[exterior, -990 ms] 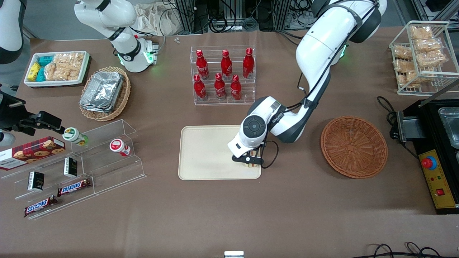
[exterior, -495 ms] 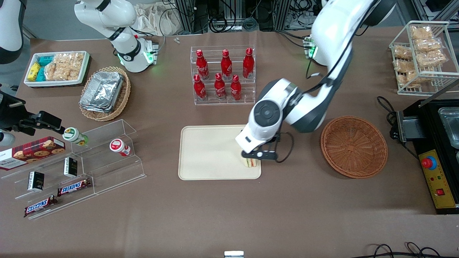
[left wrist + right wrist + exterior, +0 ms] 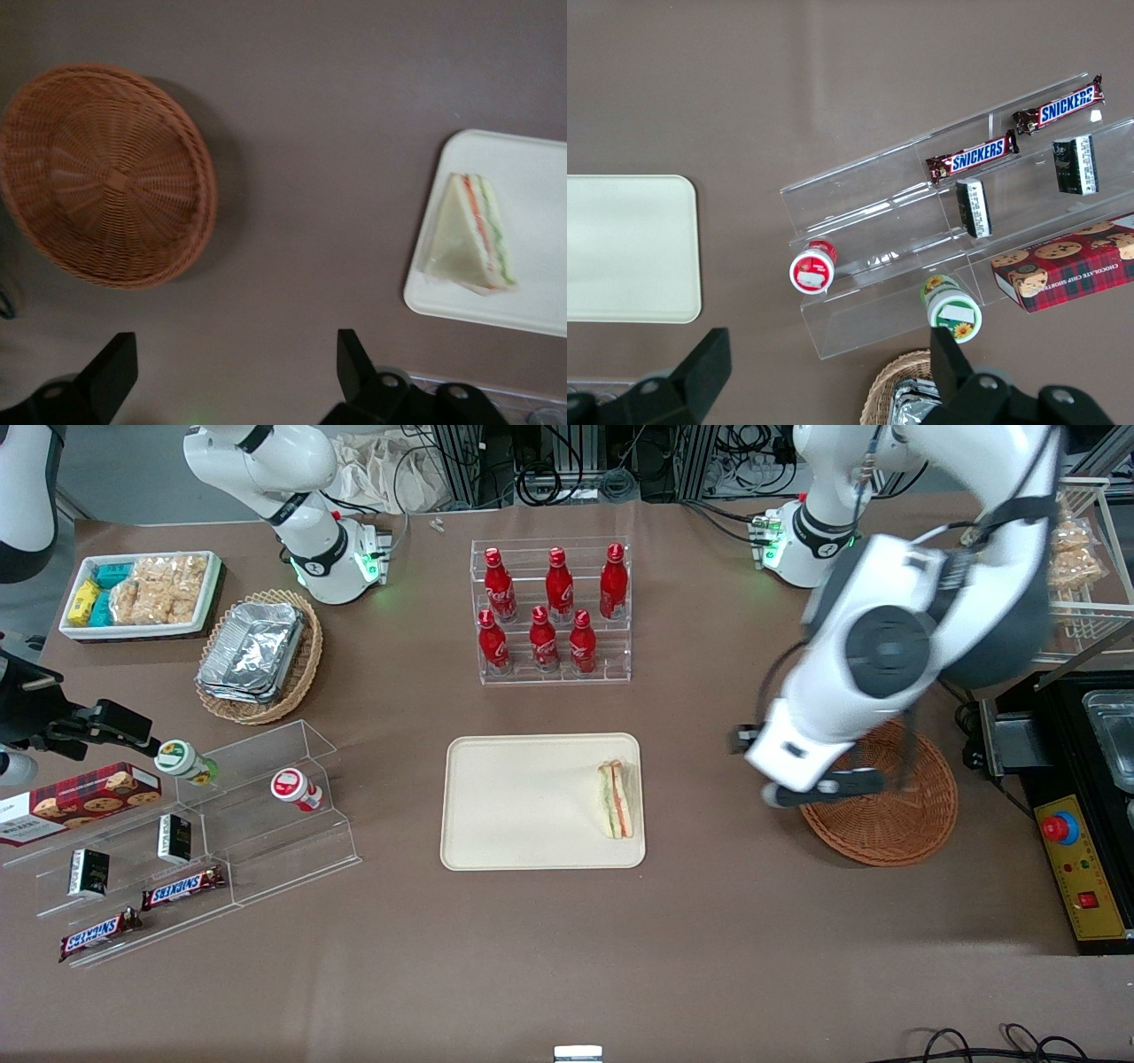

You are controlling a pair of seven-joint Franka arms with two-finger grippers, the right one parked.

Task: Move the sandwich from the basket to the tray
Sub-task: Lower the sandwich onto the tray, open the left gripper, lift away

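Sandwich (image 3: 617,799), a triangular wedge, lies on the smooth tray (image 3: 514,806); hand (image 3: 232,372) spread wide above table

White arm w/ black gripper (image 3: 819,788)

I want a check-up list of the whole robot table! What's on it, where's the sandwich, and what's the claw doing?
Surface: brown table, flat.
Sandwich: lying on the tray, by the tray edge nearest the basket; nothing grips it.
Basket: round, reddish-brown wicker, nothing seen in it.
Claw: open, holding nothing, up above the table between basket and tray.
Clutter: red bottles in a clear rack; foil containers in a paler basket; snack bin; clear shelves with candy bars, a cookie box and small cups; wire rack of snacks.
Cables: black cable beside the basket; more at the table edge.
Surroundings: black control box with a red button.
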